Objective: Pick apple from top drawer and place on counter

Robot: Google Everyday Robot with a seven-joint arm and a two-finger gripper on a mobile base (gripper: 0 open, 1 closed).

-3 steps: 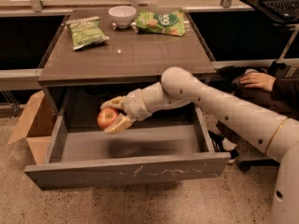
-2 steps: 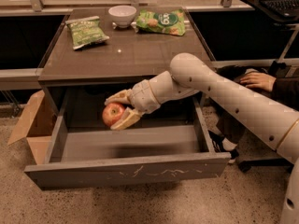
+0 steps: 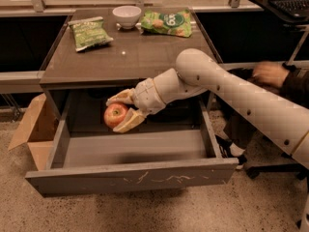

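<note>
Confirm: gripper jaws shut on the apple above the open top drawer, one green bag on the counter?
No: camera view shows two green bags on the counter. Rest holds: gripper, jaws shut on the apple, above the open top drawer.

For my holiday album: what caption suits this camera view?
The robot's gripper holds a red apple over the open drawer, just below the counter.
</note>
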